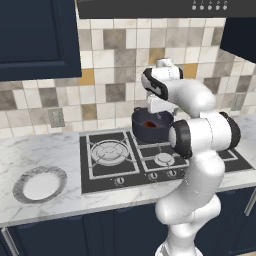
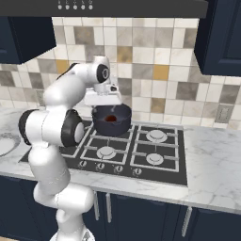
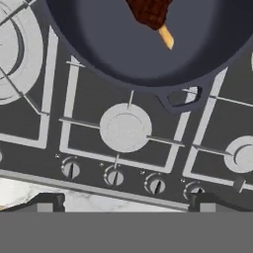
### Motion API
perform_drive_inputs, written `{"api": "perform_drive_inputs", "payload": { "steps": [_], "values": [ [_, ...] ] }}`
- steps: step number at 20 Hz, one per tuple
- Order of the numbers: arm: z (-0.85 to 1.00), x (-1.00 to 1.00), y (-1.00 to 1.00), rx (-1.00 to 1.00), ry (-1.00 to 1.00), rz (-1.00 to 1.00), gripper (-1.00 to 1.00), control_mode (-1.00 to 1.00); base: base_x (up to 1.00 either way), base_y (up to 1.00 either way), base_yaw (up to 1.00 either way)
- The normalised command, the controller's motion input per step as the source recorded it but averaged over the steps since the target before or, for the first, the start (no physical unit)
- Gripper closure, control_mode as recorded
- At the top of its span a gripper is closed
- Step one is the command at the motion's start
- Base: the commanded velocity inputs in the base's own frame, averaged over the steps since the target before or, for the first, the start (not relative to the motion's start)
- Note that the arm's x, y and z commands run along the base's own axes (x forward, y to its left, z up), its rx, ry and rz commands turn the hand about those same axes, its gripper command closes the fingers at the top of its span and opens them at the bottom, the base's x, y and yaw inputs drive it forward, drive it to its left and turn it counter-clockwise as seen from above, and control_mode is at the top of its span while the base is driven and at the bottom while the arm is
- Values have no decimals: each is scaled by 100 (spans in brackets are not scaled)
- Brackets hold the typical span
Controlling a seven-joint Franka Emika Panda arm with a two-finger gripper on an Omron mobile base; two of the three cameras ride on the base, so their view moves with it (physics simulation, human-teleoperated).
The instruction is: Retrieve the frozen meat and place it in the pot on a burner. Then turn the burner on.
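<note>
Gripper: the gripper (image 3: 123, 200) hangs above the gas cooktop, fingers spread wide apart with nothing between them; the two dark fingertips (image 3: 43, 201) rise at the bottom of the hand view, over the cooktop's front edge and the marble beyond it. In the right base view the hand (image 2: 104, 98) sits just above the near rim of the pot.

Frozen meat: the frozen meat (image 3: 150, 11), a dark reddish-brown chunk with a pale tan bone stub pointing back toward the fingers, lies on the pot's floor, ahead of the hand and apart from it. From the base views it shows as a reddish patch inside the pot (image 1: 149, 123) (image 2: 111, 118).

Pot: the pot (image 3: 108, 44), round, deep and dark navy, stands on a rear burner, ahead of the fingers. One loop handle (image 3: 181, 97) points toward the hand.

Burner under the hand: a pale round front burner (image 3: 125, 128) lies directly between the fingertips and the pot, bare under its grate.

Other burners: a larger ringed burner (image 3: 10, 54) lies off to one side ahead of the hand, a small one (image 3: 242, 155) to the other.

Knobs: a row of knobs (image 3: 114, 176) runs along the cooktop edge just ahead of the fingertips, each with its mark roughly upright.

Cooktop: the cooktop (image 1: 100, 172) is set in a marble counter (image 2: 212, 164).

Plate: a grey-rimmed white plate (image 1: 40, 183) lies on the counter, well apart from the hand.
</note>
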Motion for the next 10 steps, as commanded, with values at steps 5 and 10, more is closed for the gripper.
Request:
{"api": "perform_drive_inputs", "payload": {
  "steps": [5,10],
  "values": [
    [28,-93,-6,0,-19,-6,-100,-100,0,0,0],
    [4,-79,-15,1,0,-16,-100,-100,0,0,0]
  ]
}}
